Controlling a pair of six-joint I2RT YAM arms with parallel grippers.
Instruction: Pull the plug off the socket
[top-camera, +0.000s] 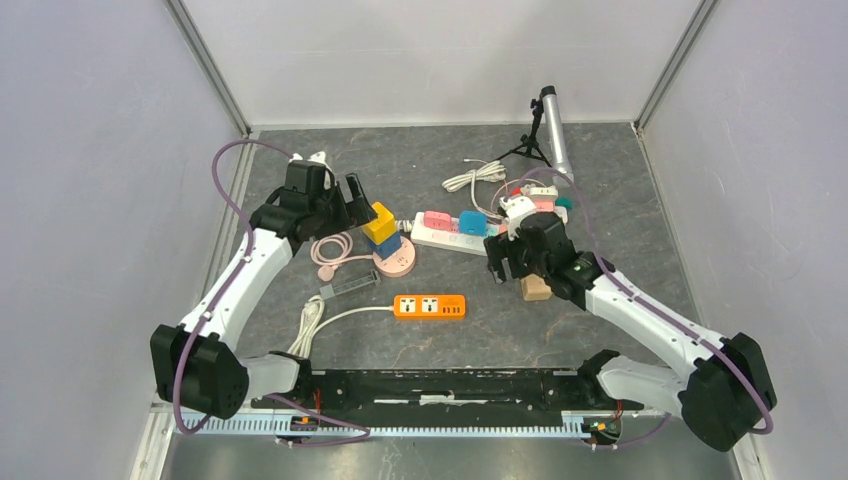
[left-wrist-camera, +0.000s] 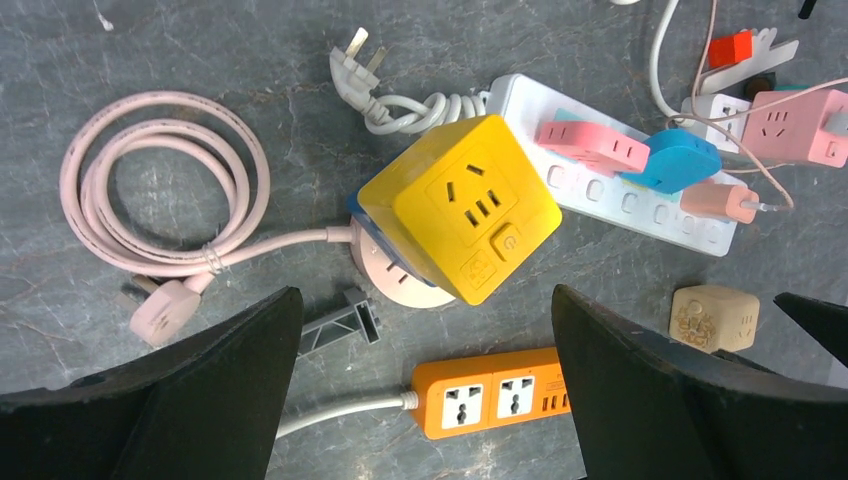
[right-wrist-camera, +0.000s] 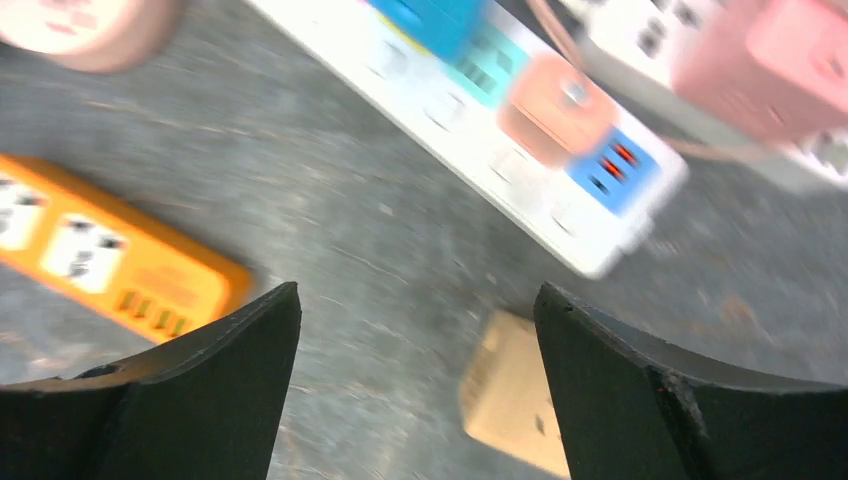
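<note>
A yellow cube adapter (left-wrist-camera: 460, 205) is stacked on a blue cube, plugged into a round pink socket (left-wrist-camera: 400, 285) with a coiled pink cable (left-wrist-camera: 160, 190). In the top view the yellow cube (top-camera: 380, 222) is just right of my left gripper (top-camera: 356, 198). My left gripper (left-wrist-camera: 425, 390) is open and empty, above and to the left of the cube. A white power strip (top-camera: 450, 238) holds pink and blue plugs (left-wrist-camera: 680, 160). My right gripper (top-camera: 505, 258) is open and empty, over bare table beside a beige cube (right-wrist-camera: 510, 395), near the strip's end (right-wrist-camera: 520, 190). The right wrist view is blurred.
An orange power strip (top-camera: 430, 306) with a grey cord lies at front centre. A grey bracket (left-wrist-camera: 340, 325) lies by the pink socket. More pink and white adapters and cables (top-camera: 530, 195) sit at the back right, with a small tripod (top-camera: 545, 130) behind them.
</note>
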